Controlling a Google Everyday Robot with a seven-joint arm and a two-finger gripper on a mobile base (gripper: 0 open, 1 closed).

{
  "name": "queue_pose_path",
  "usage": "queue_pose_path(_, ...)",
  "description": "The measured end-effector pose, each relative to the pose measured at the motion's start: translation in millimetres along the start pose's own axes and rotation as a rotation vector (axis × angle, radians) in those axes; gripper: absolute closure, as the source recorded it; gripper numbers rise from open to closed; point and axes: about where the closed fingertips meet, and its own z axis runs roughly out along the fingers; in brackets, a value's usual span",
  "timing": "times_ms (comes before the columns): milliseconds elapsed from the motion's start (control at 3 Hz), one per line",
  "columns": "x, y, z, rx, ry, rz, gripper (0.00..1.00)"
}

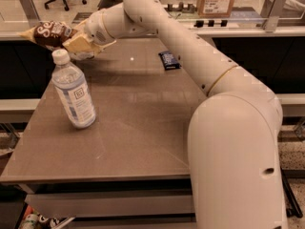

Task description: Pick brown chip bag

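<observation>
**Brown chip bag held above the table's far left corner**

The white robot arm [190, 61] stretches across the brown table [143, 128] to its far left corner. A clear water bottle [72, 92] stands upright on the table's left side. The brown chip bag [47, 32] hangs in the air past the corner, above the bottle's cap. The gripper [71, 41] has its fingers clamped on one end of the bag. A small dark blue packet [168, 59] lies near the far edge.

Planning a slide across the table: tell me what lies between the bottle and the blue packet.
Only bare table, in the camera view. The gripper holds the bag at the far left corner, off that stretch.
</observation>
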Motion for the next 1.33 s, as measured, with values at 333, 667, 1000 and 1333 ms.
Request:
queue_pose_path(333, -16.0, -8.0, -16.4, 0.012, -0.024, -0.039, 1.00)
queue_pose_path(667, -34.7, -16.3, -40.5, 0.041, -0.048, -0.086, 1.00)
queue_pose_path(1000, -55.2, -21.3, -66.7, 0.075, -0.055, -0.130, 1.00)
queue_pose_path(1333, -73.0, -25.0, -88.9, 0.103, -0.071, -0.164, 1.00)
